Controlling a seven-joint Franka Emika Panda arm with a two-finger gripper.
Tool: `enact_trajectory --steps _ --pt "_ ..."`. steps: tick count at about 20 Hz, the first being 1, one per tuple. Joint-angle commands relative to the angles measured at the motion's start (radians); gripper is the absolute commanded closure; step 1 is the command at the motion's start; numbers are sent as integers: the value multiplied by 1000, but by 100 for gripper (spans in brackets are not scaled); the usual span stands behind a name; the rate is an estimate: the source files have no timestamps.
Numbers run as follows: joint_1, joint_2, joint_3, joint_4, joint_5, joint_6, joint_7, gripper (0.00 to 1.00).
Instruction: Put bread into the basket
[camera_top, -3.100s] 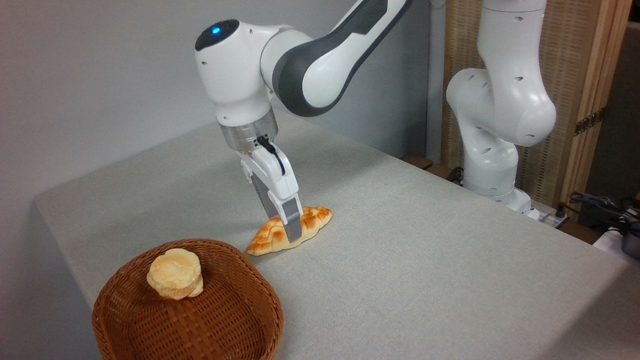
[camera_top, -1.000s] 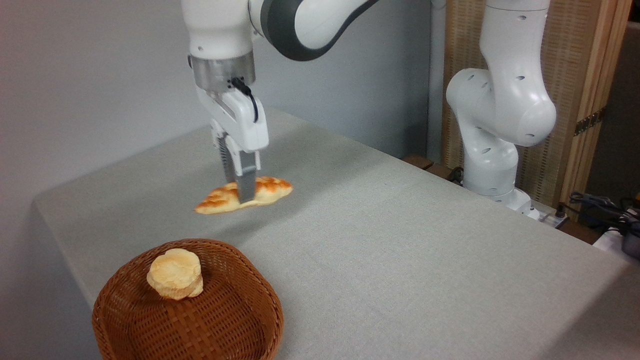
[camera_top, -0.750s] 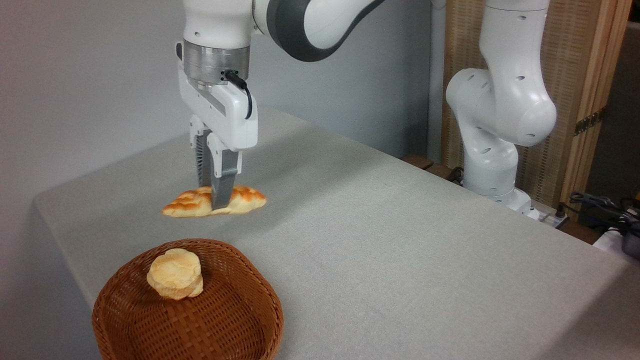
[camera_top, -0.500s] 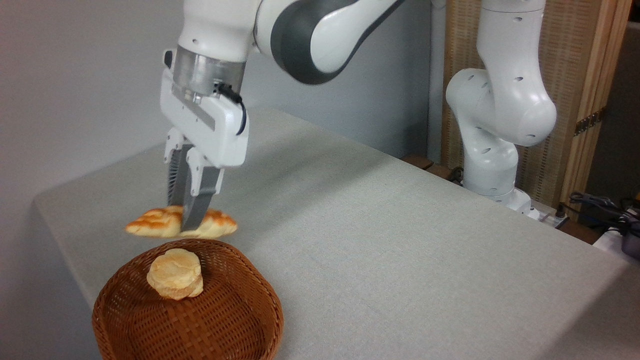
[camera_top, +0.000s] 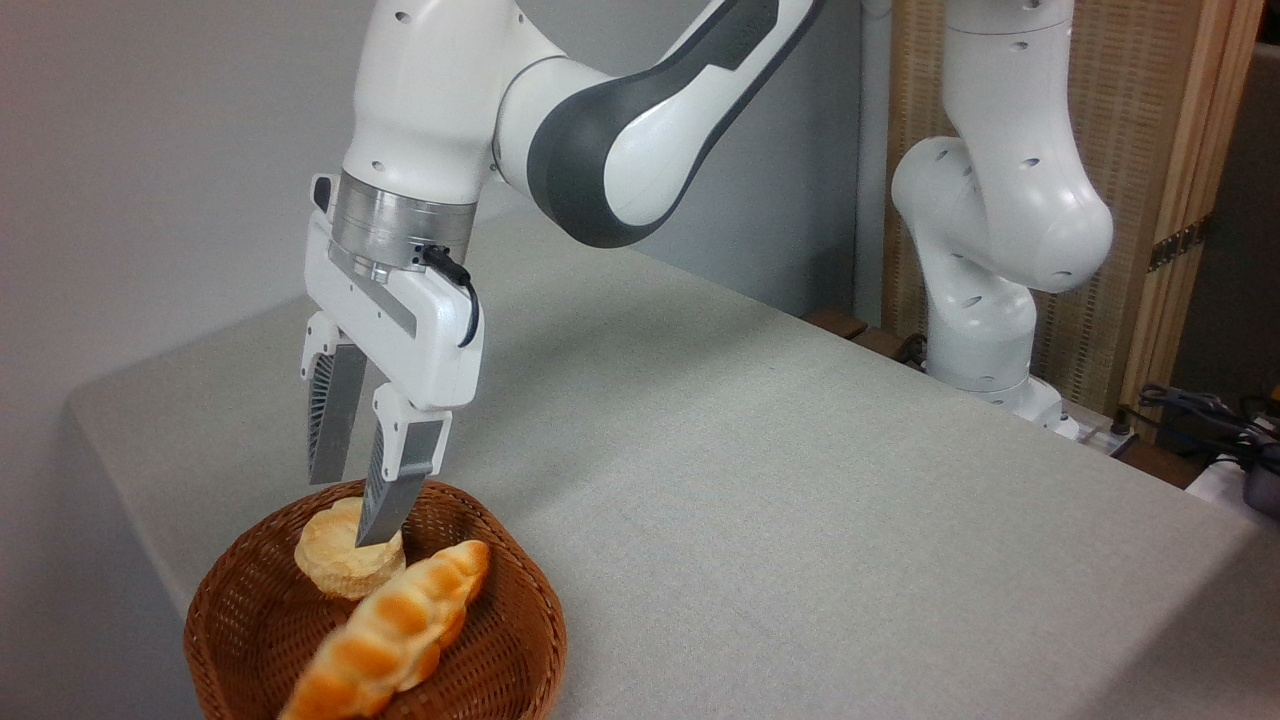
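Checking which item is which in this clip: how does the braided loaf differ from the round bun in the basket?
The bread is long, pointed and golden-orange with a browned braid; the bun is small, round and pale. The bread looks blurred and tilted, the bun sits still. Both are within the basket.

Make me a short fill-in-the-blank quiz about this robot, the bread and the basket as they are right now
1. The gripper hangs above the basket with its jaws ____.
2. The braided bread is no longer held; it lies in the ____.
3. Beside the bread sits a small round pale ____.
4. The basket stands on a table covered in ____ cloth.

Missing words: open; basket; bun; grey
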Motion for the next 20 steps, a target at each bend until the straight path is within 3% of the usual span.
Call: enact_trajectory --steps 1,5,10,15,20 --pt "-7 -15 7 9 -9 4 0 0" --pt "-18 -67 -6 21 0 -168 -53 0" --pt "-21 -113 -26 83 2 -461 -98 0" --pt "-21 -121 -29 87 11 -604 -98 0" --pt "-18 -134 -31 87 11 -632 -96 0"
